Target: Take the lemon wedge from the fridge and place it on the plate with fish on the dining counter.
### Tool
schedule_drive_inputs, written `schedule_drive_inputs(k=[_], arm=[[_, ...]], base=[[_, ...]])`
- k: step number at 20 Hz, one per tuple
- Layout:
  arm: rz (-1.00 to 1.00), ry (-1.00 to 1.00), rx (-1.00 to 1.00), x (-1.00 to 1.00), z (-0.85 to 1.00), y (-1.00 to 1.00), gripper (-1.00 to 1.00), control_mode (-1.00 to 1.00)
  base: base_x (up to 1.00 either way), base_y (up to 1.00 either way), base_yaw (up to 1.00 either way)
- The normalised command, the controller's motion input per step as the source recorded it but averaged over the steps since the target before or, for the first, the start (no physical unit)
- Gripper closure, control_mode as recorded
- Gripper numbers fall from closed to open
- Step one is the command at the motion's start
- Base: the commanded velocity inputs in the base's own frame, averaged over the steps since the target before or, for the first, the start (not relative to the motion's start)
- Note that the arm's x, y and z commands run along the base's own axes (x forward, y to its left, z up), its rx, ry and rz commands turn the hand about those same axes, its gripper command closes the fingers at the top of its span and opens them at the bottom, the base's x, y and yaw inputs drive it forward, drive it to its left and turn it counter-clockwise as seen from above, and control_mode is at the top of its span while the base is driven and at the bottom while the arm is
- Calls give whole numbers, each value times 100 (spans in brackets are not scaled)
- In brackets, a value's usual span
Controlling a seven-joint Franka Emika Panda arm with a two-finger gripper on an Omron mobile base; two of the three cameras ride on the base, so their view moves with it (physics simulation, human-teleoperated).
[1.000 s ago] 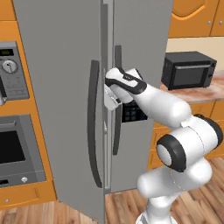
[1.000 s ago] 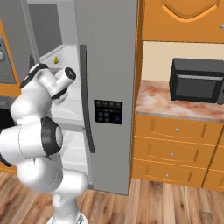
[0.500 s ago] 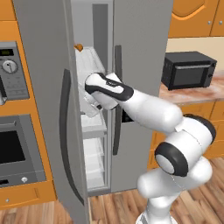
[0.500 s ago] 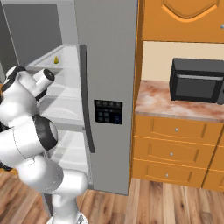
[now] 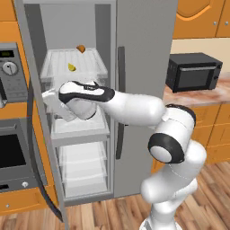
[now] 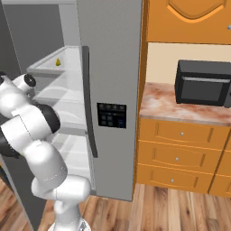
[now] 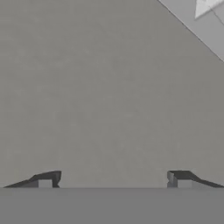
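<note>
The fridge (image 5: 143, 90) stands with its left door (image 5: 28, 103) swung wide, and white shelves show inside. The lemon wedge (image 5: 71, 67), a tiny yellow crescent, lies on the top shelf; it also shows in the right base view as the lemon wedge (image 6: 57, 62). My gripper (image 5: 53, 101) hangs below and left of the wedge, in front of the second shelf and close to the door's inner face. In the hand view my gripper (image 7: 113, 179) is open with nothing between its tips, facing flat grey door. The plate, fish and dining counter are out of view.
A small orange-brown lump (image 5: 81, 48) sits at the back of the top shelf. A black microwave (image 5: 194, 71) stands on the stone counter (image 6: 167, 101) right of the fridge. A wall oven (image 5: 10, 134) is left of the open door, with orange drawers (image 6: 180, 153) below the counter.
The fridge's left door has swung from partly open to wide open, baring the shelves. My arm has reached left with it, and the hand now points at the door's inner face.
</note>
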Motion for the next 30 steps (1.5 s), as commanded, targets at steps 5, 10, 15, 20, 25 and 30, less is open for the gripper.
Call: schedule_drive_inputs(k=[5,10,15,20,25,30], arm=[[0,-2,6,1,-4,34,-100,-100],[-8,-2,-9,-89,73,-78,-100,-100],[-17,0,-36,-100,97,-100,-100,-100],[-10,4,-48,-93,70,-100,-100,-100],[-6,10,-58,-88,13,-100,-100,-100],[-3,13,-46,-27,12,-100,-100,-100]], base=[[0,0,0],[0,0,0],[0,0,0],[0,0,0],[0,0,0],[0,0,0]])
